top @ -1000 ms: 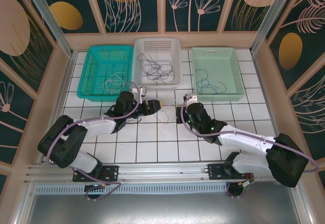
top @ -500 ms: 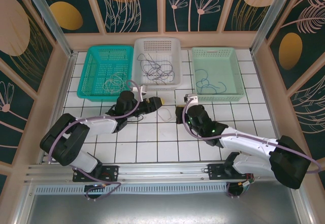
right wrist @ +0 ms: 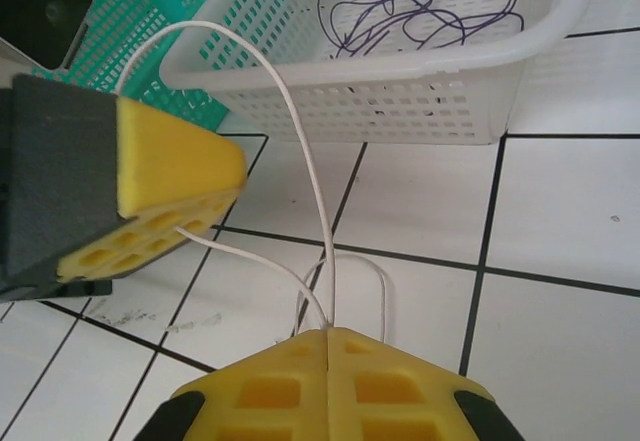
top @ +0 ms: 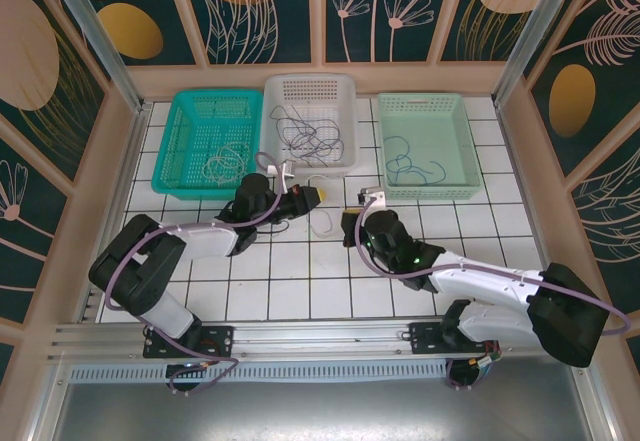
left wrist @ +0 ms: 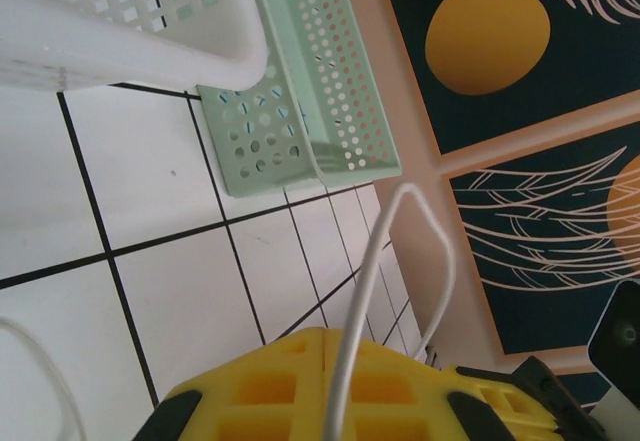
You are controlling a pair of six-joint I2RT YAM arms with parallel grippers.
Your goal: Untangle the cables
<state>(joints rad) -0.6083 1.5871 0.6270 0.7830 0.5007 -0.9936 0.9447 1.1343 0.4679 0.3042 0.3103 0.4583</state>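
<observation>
— What had changed in that last second?
— The left gripper had snapped closed. A second earlier its jaws stood well apart beside the white cable. It had also edged a little toward the white basket.
— Closed on what?
— On that cable. In its wrist view the wire ran out from the clenched yellow pads and arched upward.
— And the right gripper?
— Clenched too, pads pressed together on the same wire, which looped over the tiles between the two grippers, just in front of the white basket.
— What did that mean for the task?
— I judged that one strand was now pinned at two places and ready to be drawn apart. The dark cables lay tangled in the white basket, with another in the mint basket
</observation>
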